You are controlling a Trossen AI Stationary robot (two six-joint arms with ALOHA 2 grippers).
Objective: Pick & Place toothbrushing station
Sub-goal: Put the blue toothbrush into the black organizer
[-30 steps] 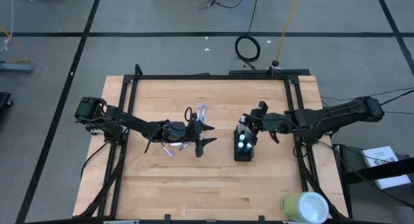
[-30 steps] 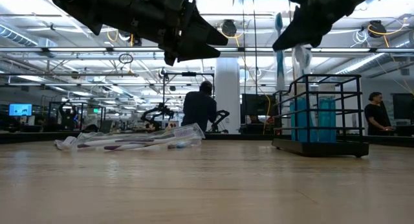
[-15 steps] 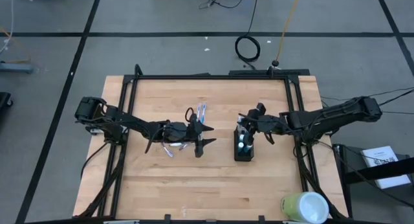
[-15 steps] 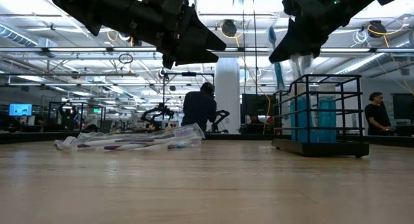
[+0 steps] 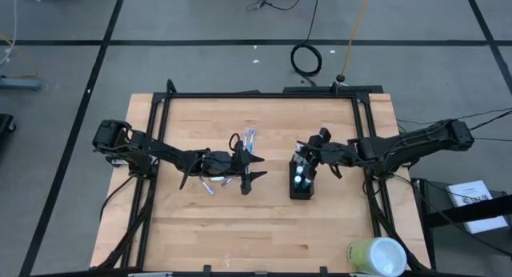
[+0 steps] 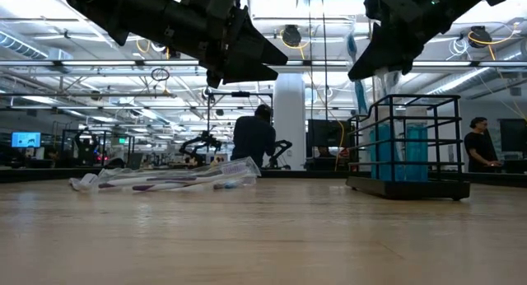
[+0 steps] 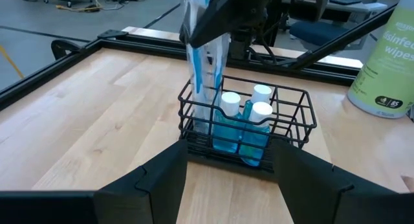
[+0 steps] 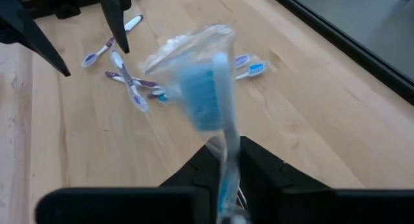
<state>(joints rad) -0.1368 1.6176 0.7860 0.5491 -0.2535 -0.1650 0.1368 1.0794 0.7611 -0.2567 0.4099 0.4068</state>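
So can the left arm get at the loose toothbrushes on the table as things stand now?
Probably yes. The left gripper hangs open just beside the loose toothbrushes, with nothing lying between them. The right gripper is busy at the wire holder, holding a wrapped toothbrush, well apart.

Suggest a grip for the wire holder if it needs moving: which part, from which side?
Take the wire holder by a long top rim wire, coming straight down. Its frame is open thin wire, so fingers can straddle one rail. Avoid the end where the right gripper holds a wrapped toothbrush upright; the capped tubes fill the middle. The left gripper hovers open nearby.
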